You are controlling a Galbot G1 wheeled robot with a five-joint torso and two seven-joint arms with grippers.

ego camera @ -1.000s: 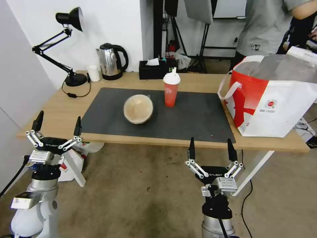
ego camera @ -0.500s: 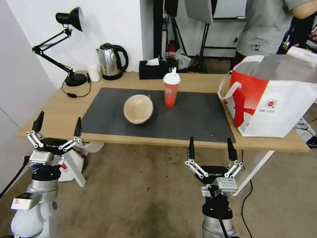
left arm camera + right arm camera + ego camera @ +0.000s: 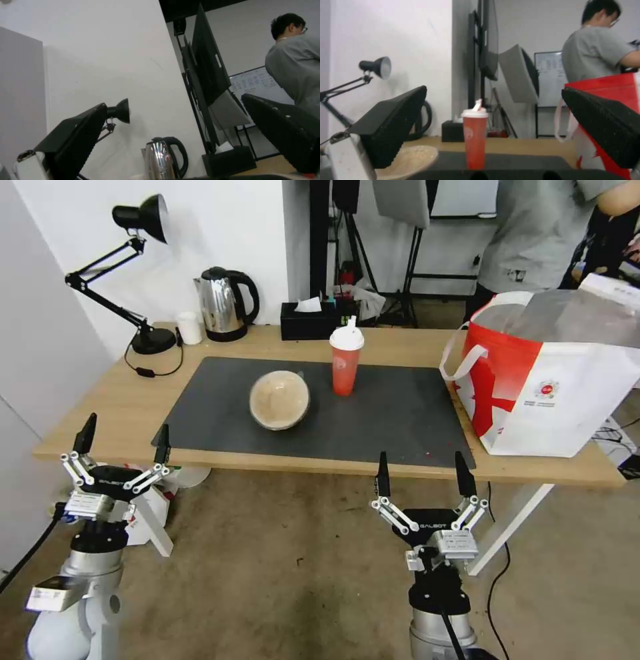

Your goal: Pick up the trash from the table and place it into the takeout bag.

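Both end effectors hang spread and empty below the near edge of the surface (image 3: pixel 133 400) in the head view: the left end effector (image 3: pixel 124 439) by its left corner, the right end effector (image 3: pixel 420 472) under the grey mat (image 3: pixel 373 420). On the mat sit the beige-filled bowl (image 3: pixel 279 399) and, just to its right, the red cup (image 3: pixel 346 356). The takeout bag (image 3: pixel 553 380) stands open at the surface's right end.

From the left wrist, its fingers (image 3: pixel 73 140) frame the kettle (image 3: pixel 165 157).

From the right wrist, its fingers (image 3: pixel 391 122) frame the cup (image 3: pixel 475 140), bowl (image 3: pixel 411 158) and bag (image 3: pixel 603 87).

Lamp (image 3: pixel 137 280), kettle (image 3: pixel 223 305), tissue box (image 3: pixel 308 320) stand rearward.
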